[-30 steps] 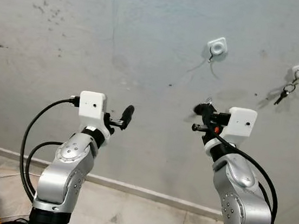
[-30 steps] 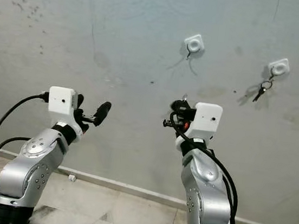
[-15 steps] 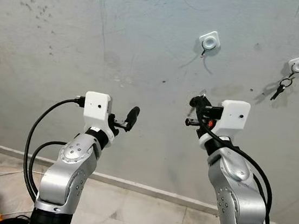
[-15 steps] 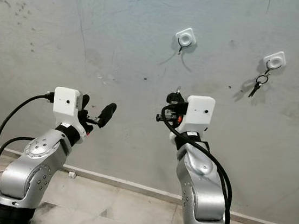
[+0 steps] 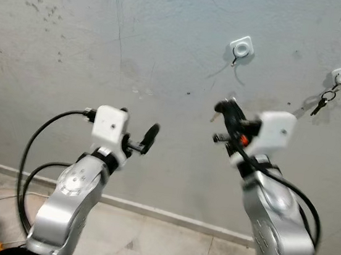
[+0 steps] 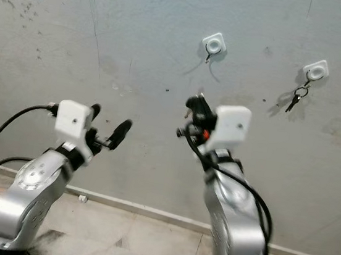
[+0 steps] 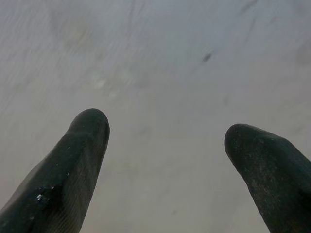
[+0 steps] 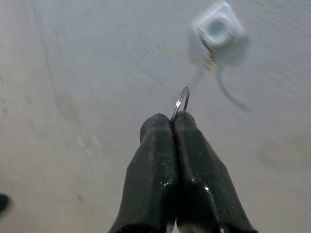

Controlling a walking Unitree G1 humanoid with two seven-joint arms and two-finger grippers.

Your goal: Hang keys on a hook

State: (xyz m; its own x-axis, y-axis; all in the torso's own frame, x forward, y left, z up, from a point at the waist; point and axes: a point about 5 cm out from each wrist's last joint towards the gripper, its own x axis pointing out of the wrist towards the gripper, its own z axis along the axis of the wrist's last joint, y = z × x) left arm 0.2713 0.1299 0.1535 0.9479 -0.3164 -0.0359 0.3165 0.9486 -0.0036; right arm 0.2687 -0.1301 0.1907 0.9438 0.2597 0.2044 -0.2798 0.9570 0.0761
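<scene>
We are pinching a key ring (image 8: 181, 104) between the pressed-together fingers of our right gripper (image 8: 173, 118), pointing it up at the empty white wall hook (image 5: 242, 48); our left gripper (image 7: 165, 141) is hovering spread by the wall (image 5: 76, 35)

The right claw (image 5: 223, 116), pinched on the key ring (image 8: 181, 104), is being raised toward the empty hook (image 5: 242, 49).

Two silver arms with rounded, screw-dotted shells. Each wrist carries a white boxy camera block. A black cable loops behind the left pincer (image 5: 146, 139); another trails behind the right pincer (image 5: 225, 112), beside an orange-red spot. Long black fingers (image 7: 73, 165), faintly speckled.
</scene>
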